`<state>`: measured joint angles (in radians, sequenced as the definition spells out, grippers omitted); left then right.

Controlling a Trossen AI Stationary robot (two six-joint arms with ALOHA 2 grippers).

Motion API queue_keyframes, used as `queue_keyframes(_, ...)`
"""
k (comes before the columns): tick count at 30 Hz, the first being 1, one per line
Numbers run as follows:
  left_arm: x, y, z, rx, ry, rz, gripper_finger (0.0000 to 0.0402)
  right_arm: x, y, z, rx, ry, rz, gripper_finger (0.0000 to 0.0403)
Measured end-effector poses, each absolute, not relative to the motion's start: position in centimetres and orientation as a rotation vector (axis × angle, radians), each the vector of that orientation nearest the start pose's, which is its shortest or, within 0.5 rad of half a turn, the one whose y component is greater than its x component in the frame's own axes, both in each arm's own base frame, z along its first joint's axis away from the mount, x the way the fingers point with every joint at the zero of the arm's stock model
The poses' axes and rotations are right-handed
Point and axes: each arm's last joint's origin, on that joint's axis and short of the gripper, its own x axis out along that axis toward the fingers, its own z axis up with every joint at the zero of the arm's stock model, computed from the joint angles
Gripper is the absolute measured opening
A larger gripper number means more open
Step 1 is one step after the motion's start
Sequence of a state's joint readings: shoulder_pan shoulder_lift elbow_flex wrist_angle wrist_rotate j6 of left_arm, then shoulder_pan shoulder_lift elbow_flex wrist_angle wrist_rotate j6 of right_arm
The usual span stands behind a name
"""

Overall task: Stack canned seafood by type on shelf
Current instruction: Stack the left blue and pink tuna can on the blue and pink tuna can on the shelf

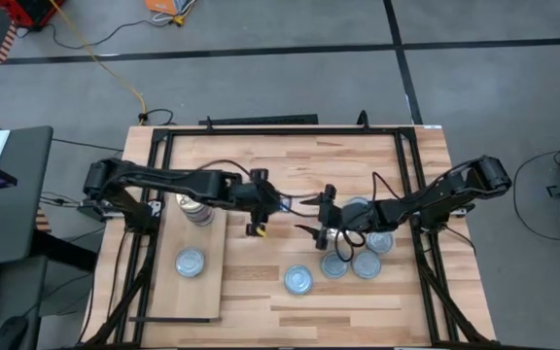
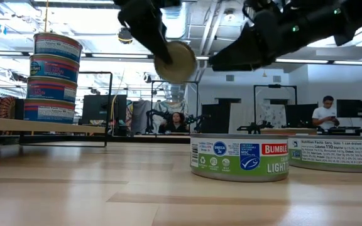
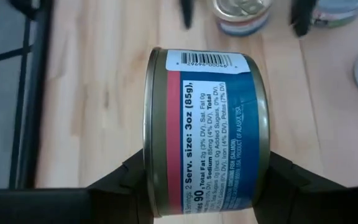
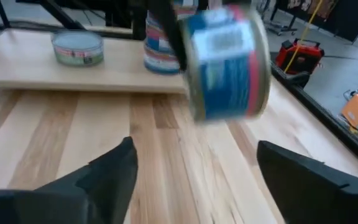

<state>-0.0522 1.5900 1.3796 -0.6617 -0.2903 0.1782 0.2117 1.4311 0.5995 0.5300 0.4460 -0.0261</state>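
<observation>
My left gripper (image 3: 204, 183) is shut on a blue-and-red can (image 3: 204, 130) and holds it in the air over the table's middle (image 1: 259, 222). The low view shows the can's gold end (image 2: 176, 61). My right gripper (image 4: 194, 180) stands open just right of it (image 1: 324, 214), with nothing between its fingers. The shelf (image 1: 207, 282), a pale board at the left, carries a stack of cans (image 1: 194, 206) and one pale-topped can (image 1: 190, 262), each resting on its flat base. More cans (image 1: 358, 261) stand on the table at the right. My left gripper pinches the can between its two fingers, one on each flat end (image 3: 143, 180). The fingers slant down from the table's left side. The can lies on its side in the hold, label wall (image 3: 210, 112) facing the wrist camera, lifted clear of the table.
A lone can (image 1: 298, 280) stands near the table's middle front. A green-labelled can (image 2: 239, 157) is close in the low view. A black frame (image 1: 411, 175) runs around the tabletop. Bare wood lies between the shelf and the right-hand cans. People sit in the room behind.
</observation>
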Motion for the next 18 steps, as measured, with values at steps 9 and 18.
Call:
queue_keyframes(9,26.0,-3.5,35.8,0.229,0.852,-0.022,0.0181,26.9,5.0,20.4,-0.110,0.314,-0.215,0.0375)
queue_keyframes(18,18.4,-6.1,38.1,0.520,0.854,0.203,0.0182,26.9,4.5,20.9,-0.062,0.280,-0.261,0.0364)
